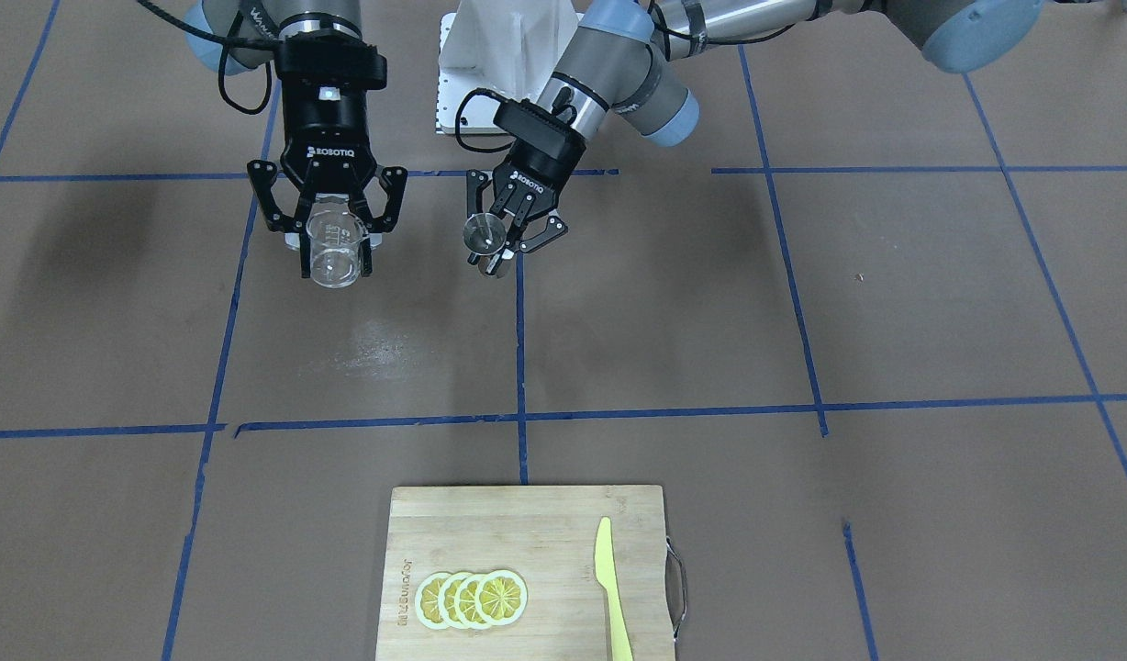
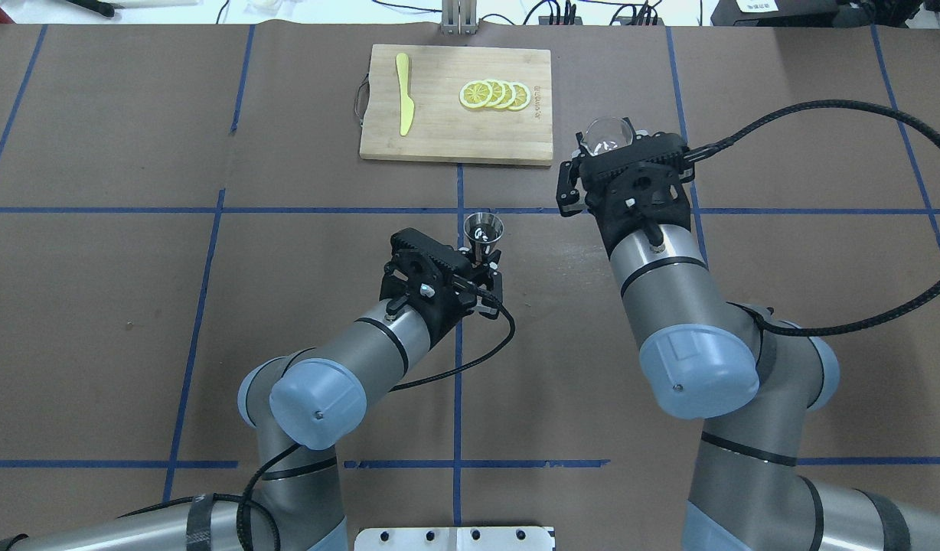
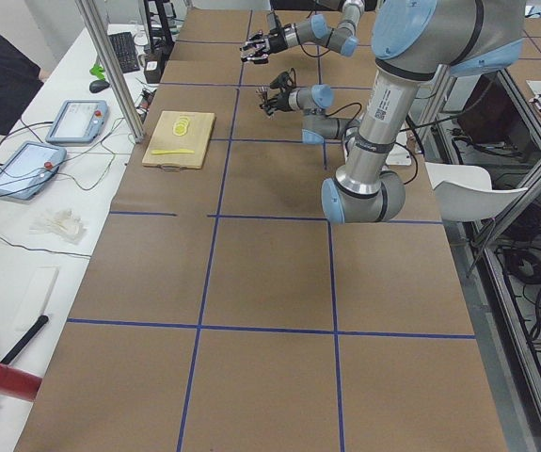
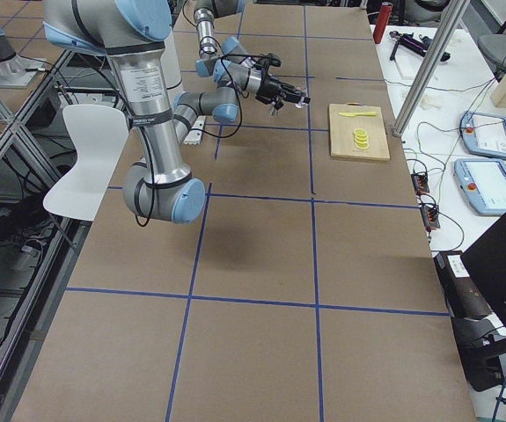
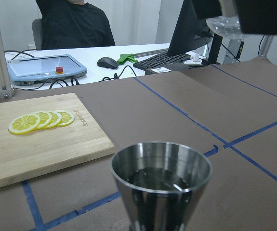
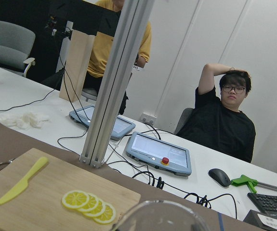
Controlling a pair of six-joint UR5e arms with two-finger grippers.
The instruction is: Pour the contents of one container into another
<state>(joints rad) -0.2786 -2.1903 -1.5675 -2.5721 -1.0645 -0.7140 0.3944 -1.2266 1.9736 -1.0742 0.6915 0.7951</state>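
Counting them off: one glass beaker point(image 1: 334, 252), one steel jigger point(image 1: 483, 232), and one board point(image 1: 527, 532) carrying four lemon slices point(image 1: 473, 599) and one yellow knife point(image 1: 610, 588). Both arms reached forward, the right one higher. The right hand point(image 1: 336, 266), marked ROBOTIQ, clamped the beaker upright above the counter point(image 1: 802, 321). The left hand point(image 1: 508, 246) gripped the jigger, liquid inside. From overhead, the beaker hung at the jigger's two o'clock, the board at twelve.

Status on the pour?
Left gripper shut on steel cup, liquid inside, upright. Right gripper shut on glass beaker. Containers apart; cutting board well away.
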